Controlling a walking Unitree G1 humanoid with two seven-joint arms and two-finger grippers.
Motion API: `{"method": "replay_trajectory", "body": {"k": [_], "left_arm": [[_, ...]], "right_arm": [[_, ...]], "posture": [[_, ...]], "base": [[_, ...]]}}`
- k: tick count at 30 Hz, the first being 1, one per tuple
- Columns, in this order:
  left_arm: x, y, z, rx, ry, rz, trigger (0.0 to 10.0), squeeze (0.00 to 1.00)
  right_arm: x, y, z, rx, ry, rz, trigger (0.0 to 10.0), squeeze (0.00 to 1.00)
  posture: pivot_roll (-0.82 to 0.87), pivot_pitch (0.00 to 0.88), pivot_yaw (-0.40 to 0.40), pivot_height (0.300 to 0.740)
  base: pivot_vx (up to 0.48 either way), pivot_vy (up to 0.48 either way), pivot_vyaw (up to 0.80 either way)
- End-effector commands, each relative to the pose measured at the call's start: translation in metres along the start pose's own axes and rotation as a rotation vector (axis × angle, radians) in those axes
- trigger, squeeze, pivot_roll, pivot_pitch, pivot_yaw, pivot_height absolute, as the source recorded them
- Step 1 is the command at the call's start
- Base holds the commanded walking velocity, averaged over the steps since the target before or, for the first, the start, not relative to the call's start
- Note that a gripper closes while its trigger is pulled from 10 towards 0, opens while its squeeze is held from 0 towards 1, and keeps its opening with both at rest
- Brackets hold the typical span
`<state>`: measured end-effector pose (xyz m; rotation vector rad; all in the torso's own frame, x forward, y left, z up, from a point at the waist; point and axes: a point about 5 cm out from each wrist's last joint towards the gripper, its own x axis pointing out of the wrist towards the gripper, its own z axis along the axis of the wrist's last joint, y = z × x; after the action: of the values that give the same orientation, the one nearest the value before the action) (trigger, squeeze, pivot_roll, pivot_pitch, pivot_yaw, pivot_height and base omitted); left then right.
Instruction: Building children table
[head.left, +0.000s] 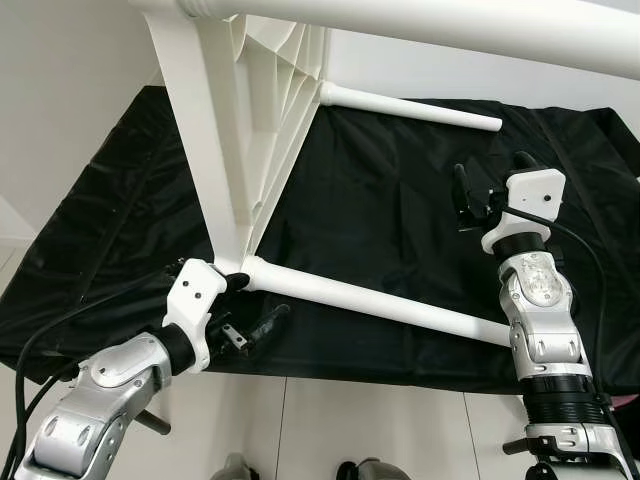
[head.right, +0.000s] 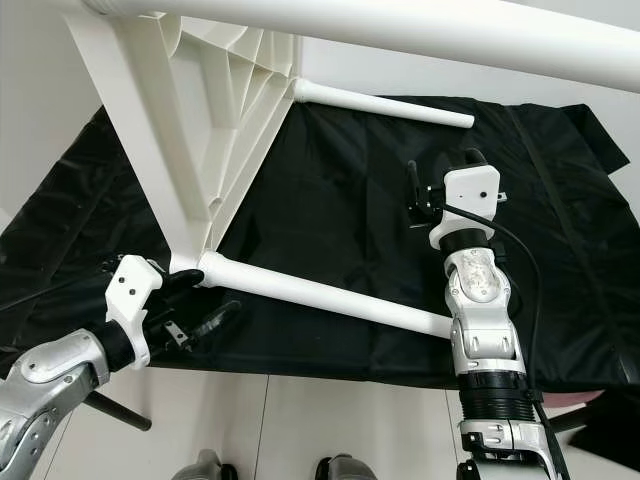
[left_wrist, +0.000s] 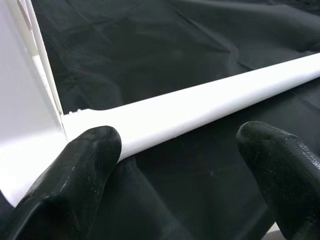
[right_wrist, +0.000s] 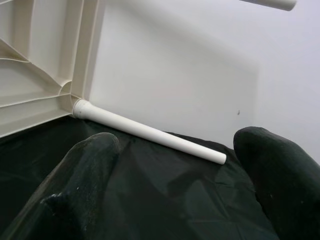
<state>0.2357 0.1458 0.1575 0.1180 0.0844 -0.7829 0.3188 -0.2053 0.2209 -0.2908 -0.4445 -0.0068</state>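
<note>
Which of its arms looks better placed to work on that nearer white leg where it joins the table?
Probably the left. The left end effector sits open beside the near leg at its joint; the right end effector hangs over the black sheet.

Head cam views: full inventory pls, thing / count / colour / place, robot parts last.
Table top: 1, white, ribbed underside showing, tipped on its edge at the left on the sheet.
Table legs: 3 in view, white; near leg runs from the top's lower corner toward the right arm; far leg lies over the sheet's back part; upper leg crosses the top of the picture.
Sheet: 1, black, wrinkled, spread over the work table.
Floor: light tiles, in front of the sheet.
Left gripper: 1, black fingers open, at the near leg's socket end.
Right gripper: 1, black fingers open, raised over the sheet, holding nothing.
</note>
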Motion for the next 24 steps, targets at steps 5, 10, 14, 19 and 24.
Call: {"method": "replay_trajectory", "body": {"k": [5,10,14,19,24], "left_arm": [[0.004,0.003,0.000,-0.048,-0.015,-0.034,10.0,0.00],[0.008,0.003,-0.002,-0.076,-0.034,0.055,10.0,0.00],[0.010,0.003,-0.002,-0.089,-0.053,0.100,10.0,0.00],[0.012,0.011,0.002,-0.086,-0.078,0.180,10.0,0.00],[0.012,0.018,0.003,-0.088,-0.085,0.205,10.0,0.00]], "right_arm": [[-0.002,-0.002,0.001,0.001,0.003,-0.004,10.0,0.00],[-0.007,0.003,-0.001,0.018,0.009,0.000,10.0,0.00],[-0.008,0.009,-0.002,0.033,0.014,0.006,10.0,0.00],[-0.007,0.013,-0.002,0.045,0.015,0.020,10.0,0.00],[-0.005,0.011,-0.001,0.042,0.013,0.022,10.0,0.00]], "posture": [[-0.03,0.159,0.040,0.740],[-0.03,0.158,0.046,0.740],[-0.03,0.159,0.042,0.740],[-0.02,0.159,0.037,0.740],[-0.02,0.159,0.034,0.740]], "base": [[0.000,0.000,0.00],[0.000,0.000,0.00],[0.000,0.000,0.00],[0.000,0.000,0.00],[0.000,0.000,0.00]]}}
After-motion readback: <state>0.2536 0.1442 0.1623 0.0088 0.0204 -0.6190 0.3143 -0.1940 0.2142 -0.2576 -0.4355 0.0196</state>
